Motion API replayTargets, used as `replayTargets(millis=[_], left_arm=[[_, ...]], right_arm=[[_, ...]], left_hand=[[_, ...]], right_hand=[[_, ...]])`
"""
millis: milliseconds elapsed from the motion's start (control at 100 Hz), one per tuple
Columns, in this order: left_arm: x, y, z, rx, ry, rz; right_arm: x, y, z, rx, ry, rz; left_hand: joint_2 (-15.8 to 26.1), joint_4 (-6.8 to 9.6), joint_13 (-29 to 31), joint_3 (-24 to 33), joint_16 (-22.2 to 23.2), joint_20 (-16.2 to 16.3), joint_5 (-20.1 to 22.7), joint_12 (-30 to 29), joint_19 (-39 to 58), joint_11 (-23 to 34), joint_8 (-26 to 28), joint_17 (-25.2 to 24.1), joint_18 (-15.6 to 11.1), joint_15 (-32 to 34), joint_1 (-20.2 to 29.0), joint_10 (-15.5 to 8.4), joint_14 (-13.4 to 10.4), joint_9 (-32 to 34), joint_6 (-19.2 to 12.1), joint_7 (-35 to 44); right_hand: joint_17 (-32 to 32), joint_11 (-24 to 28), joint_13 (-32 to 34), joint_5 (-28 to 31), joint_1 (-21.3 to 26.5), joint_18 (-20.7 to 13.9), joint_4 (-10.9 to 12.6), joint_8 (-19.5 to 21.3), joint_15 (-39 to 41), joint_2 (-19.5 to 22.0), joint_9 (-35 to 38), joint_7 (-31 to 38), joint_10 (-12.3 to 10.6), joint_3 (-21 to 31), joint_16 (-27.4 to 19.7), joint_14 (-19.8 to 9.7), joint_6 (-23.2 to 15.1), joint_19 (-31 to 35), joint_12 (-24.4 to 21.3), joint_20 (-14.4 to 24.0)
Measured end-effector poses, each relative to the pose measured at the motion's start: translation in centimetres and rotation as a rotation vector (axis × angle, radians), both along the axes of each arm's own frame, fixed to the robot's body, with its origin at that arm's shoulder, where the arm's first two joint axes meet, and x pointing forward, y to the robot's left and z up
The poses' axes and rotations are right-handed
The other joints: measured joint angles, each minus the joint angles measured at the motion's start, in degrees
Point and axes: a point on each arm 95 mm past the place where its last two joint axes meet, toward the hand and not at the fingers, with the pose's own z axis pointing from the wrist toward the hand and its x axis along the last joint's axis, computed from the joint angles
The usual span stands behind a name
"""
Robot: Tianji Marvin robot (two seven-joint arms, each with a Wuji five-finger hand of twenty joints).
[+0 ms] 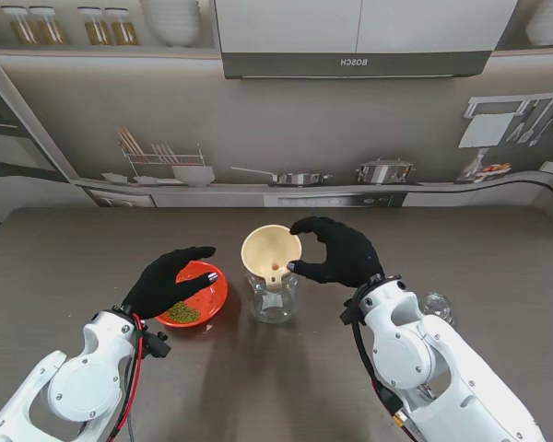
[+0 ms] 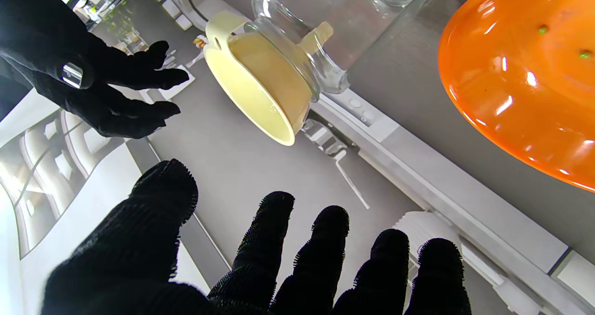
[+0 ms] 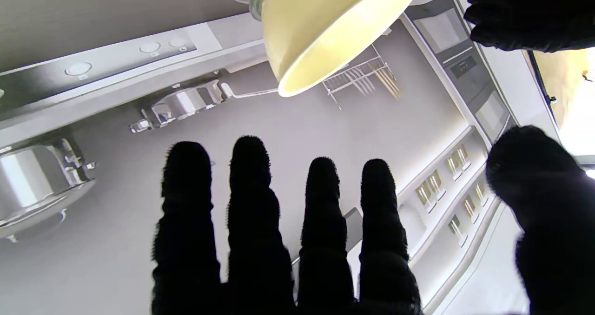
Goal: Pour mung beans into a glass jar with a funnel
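Note:
A cream funnel (image 1: 270,251) sits tilted in the mouth of a clear glass jar (image 1: 273,300) at the table's middle. An orange bowl (image 1: 205,294) holding green mung beans (image 1: 182,313) stands just left of the jar. My left hand (image 1: 170,281) hovers over the bowl's left side, fingers spread, holding nothing. My right hand (image 1: 339,251) is just right of the funnel, fingers curved and apart, not gripping it. The left wrist view shows the funnel (image 2: 260,87), the jar (image 2: 339,22) and the bowl (image 2: 525,82). In the right wrist view the funnel (image 3: 325,27) lies beyond my fingers (image 3: 251,199).
A small clear glass lid (image 1: 436,305) lies on the table to the right of my right arm. Behind the table runs a kitchen backdrop with a counter edge (image 1: 304,189). The brown table top (image 1: 92,249) stretches to both sides.

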Motion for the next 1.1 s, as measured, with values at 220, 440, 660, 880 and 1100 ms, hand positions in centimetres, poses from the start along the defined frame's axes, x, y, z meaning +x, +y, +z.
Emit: replayTargets(millis=[220,440,660,880,1100], left_arm=[[0.7,0.1,-0.5,0.021,-0.002,0.017],[2.4,1.2,-1.2,0.086,0.016,0.079],[5.5,3.9,-2.5,0.125,0.074,0.141],[7.8,5.0,-3.2,0.139,0.136,0.151],[9.9,5.6,-4.3,0.207,0.198,0.131]], right_arm=[[0.1,-0.2,-0.3,-0.003,-0.005,0.003],[0.0,-0.6,-0.4,0.013,-0.007,0.000],[-0.1,-0.4,-0.6,0.022,-0.006,0.007],[0.3,-0.5,-1.1,0.033,0.015,0.007],[0.7,-0.6,-1.7,0.045,0.049,0.007]], left_hand=[[0.0,0.00,0.0,0.1,0.0,0.0,0.0,0.0,0.0,0.0,0.0,0.0,0.0,0.0,0.0,0.0,0.0,0.0,0.0,0.0],[0.0,0.00,1.4,1.7,0.0,0.0,0.0,0.0,0.0,0.0,0.0,0.8,0.0,0.2,0.5,0.0,0.5,0.0,0.0,0.0],[-0.1,0.00,1.4,5.4,0.0,0.1,0.0,0.0,0.0,0.0,0.0,0.9,0.0,0.2,0.5,-0.1,0.5,0.0,0.0,0.0],[-3.6,0.00,1.5,8.2,0.5,0.6,-0.2,0.3,0.7,0.0,0.0,1.5,0.0,0.9,0.5,-1.1,0.4,-0.3,0.0,0.0],[-6.2,0.00,1.4,11.7,0.5,0.7,-4.5,0.5,0.7,0.0,-0.6,1.5,-0.9,1.0,0.5,-2.8,-0.8,-1.9,-0.8,-1.2]], right_hand=[[0.0,0.0,0.0,0.9,0.0,0.0,0.0,0.0,0.0,0.0,0.0,0.0,0.0,0.7,0.0,0.0,0.0,-0.1,0.0,0.0],[0.3,0.0,0.0,1.4,0.0,0.0,0.0,0.0,0.0,0.0,0.1,0.0,0.0,1.4,0.0,0.0,0.0,-0.2,0.0,0.0],[0.5,0.0,0.7,1.4,0.0,0.0,0.0,0.0,0.0,0.0,0.8,0.0,0.0,1.4,0.0,0.0,0.0,-0.2,0.0,0.0],[0.6,0.0,0.7,1.4,0.0,0.0,0.0,0.0,0.0,0.0,1.5,0.0,0.0,1.4,0.0,0.0,0.0,-0.2,0.0,0.0],[0.6,0.0,0.7,1.4,0.0,0.0,0.0,0.0,0.0,0.0,1.5,0.0,0.0,1.4,0.0,0.0,0.4,-0.2,0.0,0.0]])
